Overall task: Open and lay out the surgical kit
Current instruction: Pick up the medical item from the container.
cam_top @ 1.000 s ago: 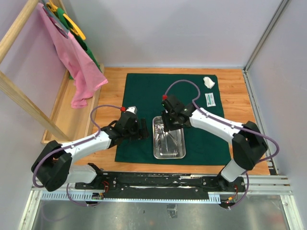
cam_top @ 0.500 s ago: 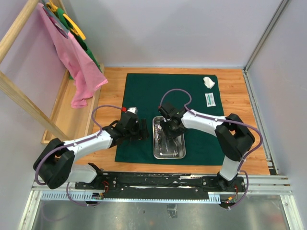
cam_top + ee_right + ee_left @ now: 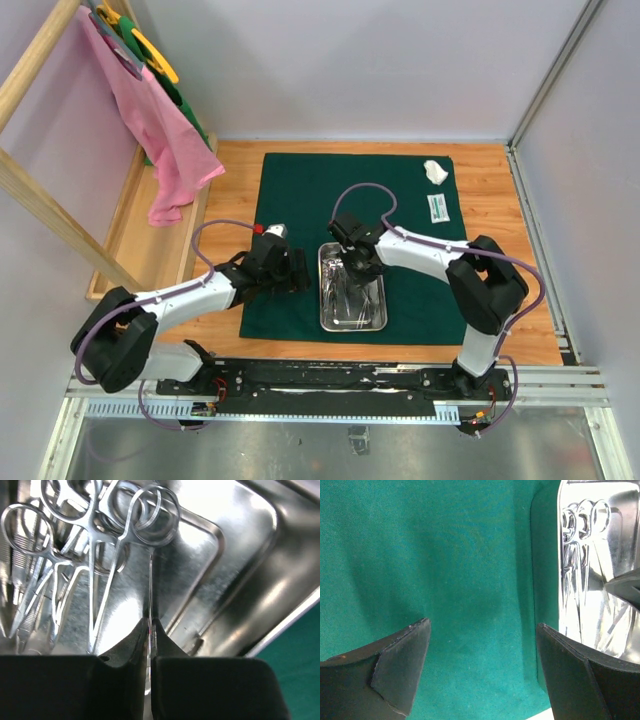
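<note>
Cloth wrap: the dark green cloth wrap [image 3: 300, 190] is seen opened and spread flat on the wooden table [image 3: 500, 200], at the middle of it.
Steel tray: the shiny steel tray [image 3: 370, 318] is set on the near half of the cloth, slightly right of its centre, with its long sides running near to far.
Forceps: several ring-handled forceps [image 3: 121, 534] are piled inside the tray, their rings gathered at the far end.
Gauze wad: the white gauze wad [image 3: 435, 171] is laid at the far right corner of the cloth.
Packet: the small white packet [image 3: 437, 207] is placed just near of the wad, on the cloth's right edge.
Right gripper: the right gripper [image 3: 150, 627] is lowered into the far end of the tray; its fingers are pressed together on a thin steel piece [image 3: 150, 590] seen edge-on, whose kind cannot be told.
Left gripper: the left gripper [image 3: 482, 625] is held low over bare cloth just left of the tray, its fingers spread wide with nothing between them.
Left side: a pink cloth [image 3: 160, 130] is hung from a wooden frame [image 3: 60, 225] at the far left, off the green wrap.
</note>
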You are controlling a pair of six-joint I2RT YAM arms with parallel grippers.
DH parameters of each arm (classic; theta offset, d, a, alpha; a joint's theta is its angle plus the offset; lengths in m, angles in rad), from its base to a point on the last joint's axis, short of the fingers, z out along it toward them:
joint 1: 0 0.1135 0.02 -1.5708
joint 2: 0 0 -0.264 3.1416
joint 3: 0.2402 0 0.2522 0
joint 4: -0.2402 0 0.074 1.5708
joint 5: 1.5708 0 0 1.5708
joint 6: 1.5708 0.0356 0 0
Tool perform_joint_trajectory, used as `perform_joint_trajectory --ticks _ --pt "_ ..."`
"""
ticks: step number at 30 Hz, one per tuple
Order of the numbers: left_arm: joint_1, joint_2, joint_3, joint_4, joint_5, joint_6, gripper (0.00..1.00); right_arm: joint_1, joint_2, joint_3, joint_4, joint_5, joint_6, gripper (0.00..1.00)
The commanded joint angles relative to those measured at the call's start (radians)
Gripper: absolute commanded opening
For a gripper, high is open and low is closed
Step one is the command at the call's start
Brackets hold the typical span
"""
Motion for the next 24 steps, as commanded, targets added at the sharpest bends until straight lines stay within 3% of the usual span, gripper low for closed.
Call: perform_joint_trajectory --ticks 1,10,16,20,24 --pt "0.004 0.024 0.011 0.03 -0.003 -0.001 0.9 0.007 -0.08 0.018 -0.11 0.086 0.018 0.03" --pt "0.004 0.046 0.018 0.043 0.004 0.0 0.9 -0.001 -0.216 0.02 -0.167 0.086 0.068 0.03" --pt "0.004 0.051 0.021 0.041 0.006 0.004 0.9 -0.099 -0.257 0.082 -0.149 0.11 0.044 0.03" --pt "0.004 0.042 0.016 0.038 0.0 0.007 0.9 -0.223 -0.197 0.218 -0.13 0.096 -0.026 0.04" --pt "0.004 0.048 0.02 0.036 0.0 0.009 0.9 -0.352 -0.012 0.409 -0.112 0.085 -0.1 0.03"
